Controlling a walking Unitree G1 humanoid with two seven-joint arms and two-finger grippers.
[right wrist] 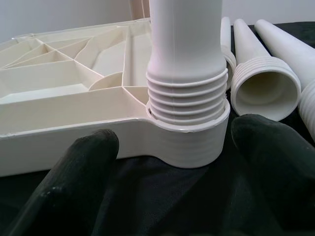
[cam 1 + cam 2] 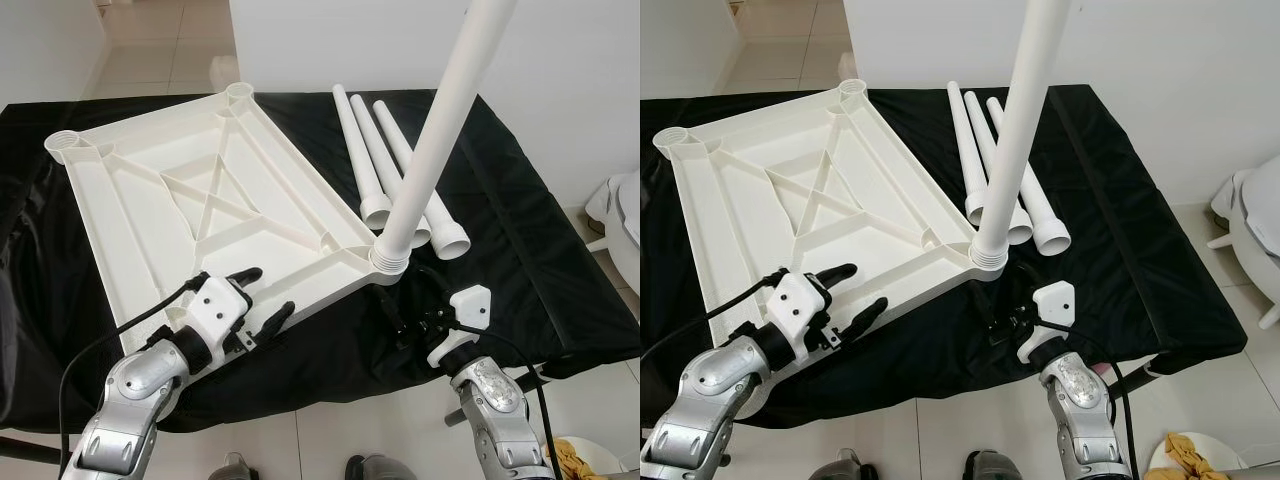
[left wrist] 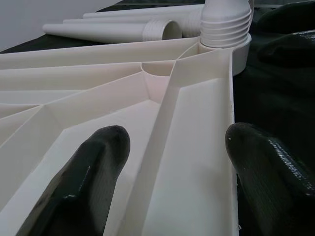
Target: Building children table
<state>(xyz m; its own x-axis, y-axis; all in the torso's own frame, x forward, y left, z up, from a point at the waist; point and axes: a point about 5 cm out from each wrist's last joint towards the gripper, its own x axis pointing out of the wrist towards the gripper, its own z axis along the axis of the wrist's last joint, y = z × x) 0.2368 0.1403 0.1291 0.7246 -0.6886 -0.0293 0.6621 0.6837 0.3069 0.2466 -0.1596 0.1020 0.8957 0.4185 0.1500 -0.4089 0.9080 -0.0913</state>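
Note:
A white plastic tabletop (image 2: 190,190) lies upside down on a black cloth, ribs up. One white leg (image 2: 440,150) stands upright in the near right corner socket (image 2: 390,262), its threads partly showing (image 1: 187,96). Three loose legs (image 2: 385,165) lie side by side behind it. My left gripper (image 2: 262,297) is open astride the tabletop's near rim (image 3: 197,162). My right gripper (image 2: 402,312) is open just in front of the socket, its fingers (image 1: 83,162) either side of it and apart from it.
The cloth-covered table (image 2: 520,220) ends close to me at its front edge. White walls stand behind and to the right. A white object (image 2: 625,220) sits on the floor at the far right, and a yellow cloth in a bowl (image 2: 580,460) lies at bottom right.

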